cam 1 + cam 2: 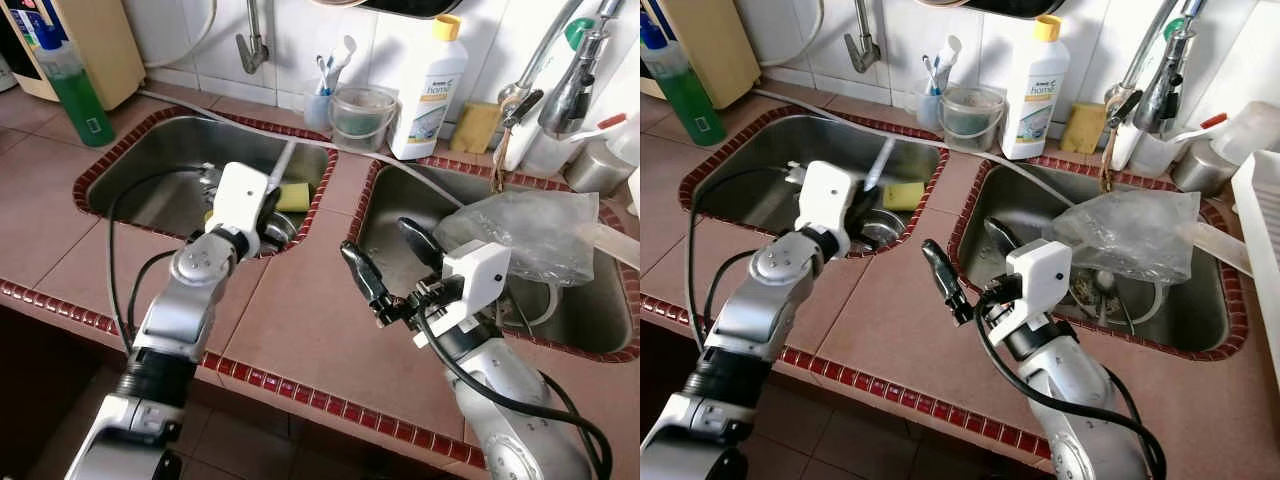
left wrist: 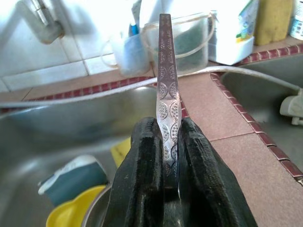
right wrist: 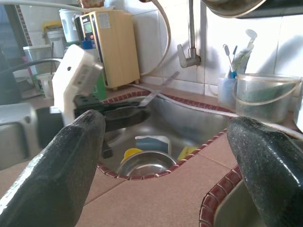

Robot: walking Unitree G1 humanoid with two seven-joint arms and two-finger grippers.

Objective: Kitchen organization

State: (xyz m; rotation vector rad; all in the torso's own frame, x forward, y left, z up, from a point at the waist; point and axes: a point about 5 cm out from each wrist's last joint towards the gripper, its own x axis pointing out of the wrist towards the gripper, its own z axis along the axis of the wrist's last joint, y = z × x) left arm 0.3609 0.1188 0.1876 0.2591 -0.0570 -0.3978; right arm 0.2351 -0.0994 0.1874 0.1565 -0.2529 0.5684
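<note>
Brown tiled counter [image 1: 300,310] with two sinks; a white bottle [image 1: 428,88], plastic tub [image 1: 362,118], yellow sponge [image 1: 476,126] stand along its back

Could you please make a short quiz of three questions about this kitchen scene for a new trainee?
1. True or false: the left tool is shut on a metal utensil handle.
2. Where does the yellow sponge lie? A) in the left sink B) in the right sink C) on the counter
3. Fill in: the right tool hovers with its fingers ____ over the edge of the right sink.

Key
1. True; both fingers press on the patterned handle.
2. A
3. open; nothing is between them.
</note>
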